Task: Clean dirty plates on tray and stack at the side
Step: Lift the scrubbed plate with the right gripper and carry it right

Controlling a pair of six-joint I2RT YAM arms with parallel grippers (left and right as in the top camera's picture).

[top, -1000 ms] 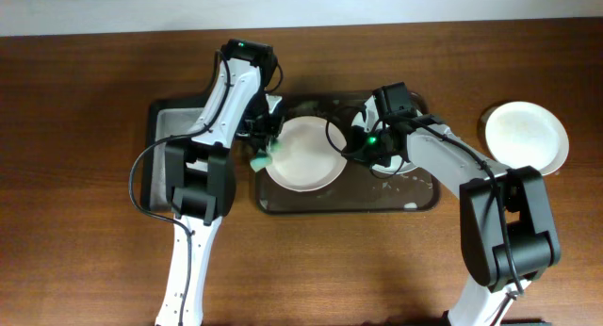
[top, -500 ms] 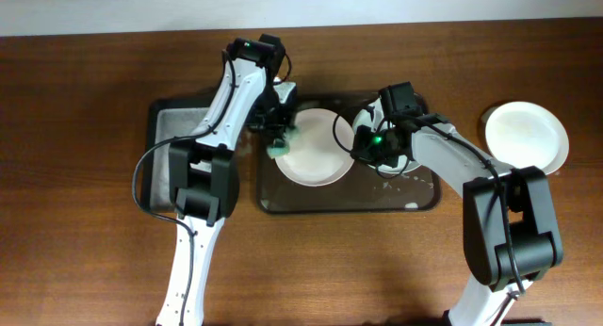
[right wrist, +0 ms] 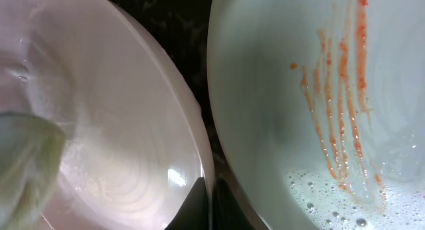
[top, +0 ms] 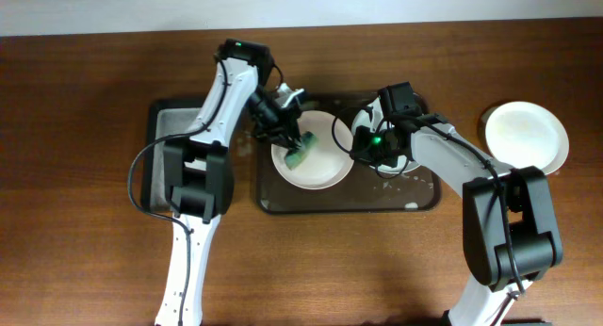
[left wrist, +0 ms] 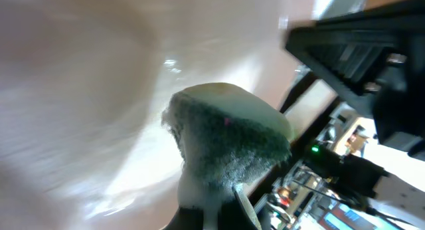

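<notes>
Two plates [top: 320, 171] on tray [top: 311, 203], left tool [top: 294, 143] pressing sponge [top: 301, 152], right tool [top: 356, 145] gripping rim.

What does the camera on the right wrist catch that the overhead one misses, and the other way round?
Only the right wrist: orange streaks and soap bubbles on the second plate. Only overhead: the whole tray and a plate set aside on the table. Both: the sponge on the scrubbed plate.

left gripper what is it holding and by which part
The left gripper pinches the green-yellow sponge by its near end; the sponge's free end lies against the round white plate.
</notes>
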